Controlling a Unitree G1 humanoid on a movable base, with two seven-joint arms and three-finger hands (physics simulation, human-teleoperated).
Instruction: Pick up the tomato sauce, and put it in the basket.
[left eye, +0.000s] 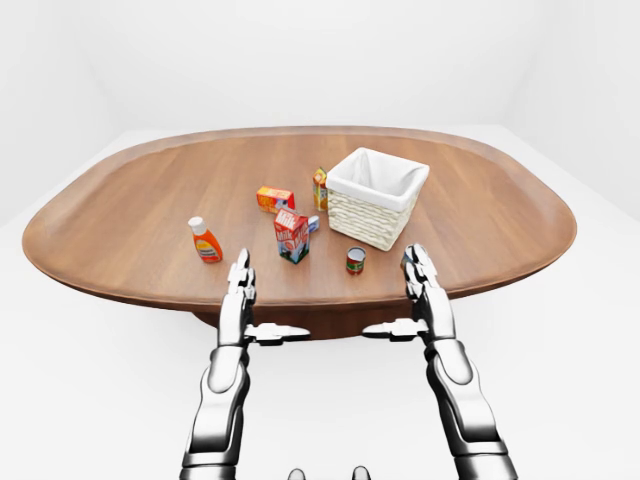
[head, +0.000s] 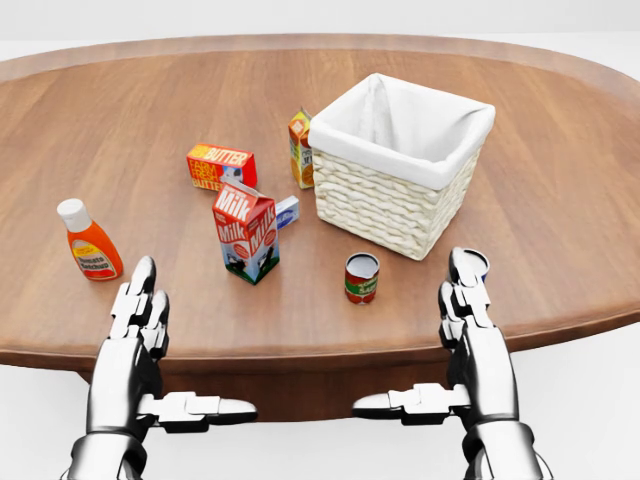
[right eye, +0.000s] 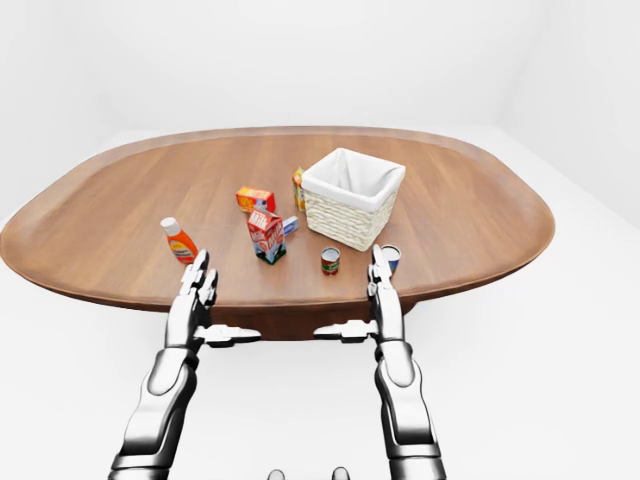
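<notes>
The tomato sauce (head: 361, 278) is a small can with a red and green label. It stands upright on the wooden table (head: 520, 230), just below the basket's lower left corner in the head view. The woven basket (head: 380, 208) has a white liner and holds nothing I can see. My right hand (head: 415, 335) hovers at the table's near edge, to the right of the can and apart from it, fingers straight and thumb out, open. My left hand (head: 190, 345) mirrors it further left, open, holding nothing.
A milk carton (head: 246, 232), a butter box (head: 220, 166), a small blue-white pack (head: 288, 210) and an orange juice carton (head: 300, 148) stand left of the basket. An orange bottle (head: 89, 241) stands at far left. Another can (right eye: 391, 258) sits behind my right fingertips.
</notes>
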